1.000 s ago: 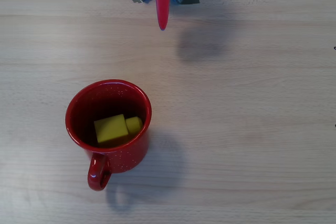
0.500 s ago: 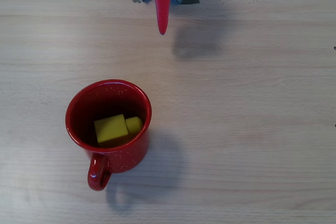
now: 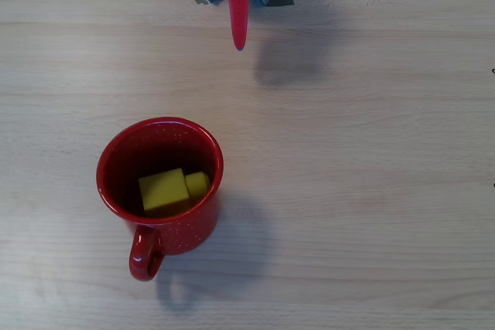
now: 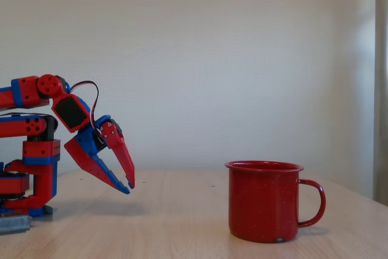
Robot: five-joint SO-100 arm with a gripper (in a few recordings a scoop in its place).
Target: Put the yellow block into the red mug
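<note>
The red mug [image 3: 188, 229] stands upright on the wooden table, left of centre in the overhead view, its handle toward the bottom of the picture. Inside it the yellow block [image 3: 163, 189] lies on its side on the mug's floor, its stud pointing right. In the fixed view the mug [image 4: 264, 207] is at the right and its wall hides the block. My gripper [image 3: 240, 42] hangs at the top edge of the overhead view, far from the mug. In the fixed view the gripper [image 4: 128, 186] points down at the left, just above the table, shut with nothing in it.
The arm's base [image 4: 27, 198] is clamped at the table's far left in the fixed view. Bare wooden table [image 3: 371, 175] lies all around the mug, and a plain wall stands behind it.
The gripper's tip has crept slightly down the overhead picture compared with one second ago, then held still. Mug and block have not moved.
</note>
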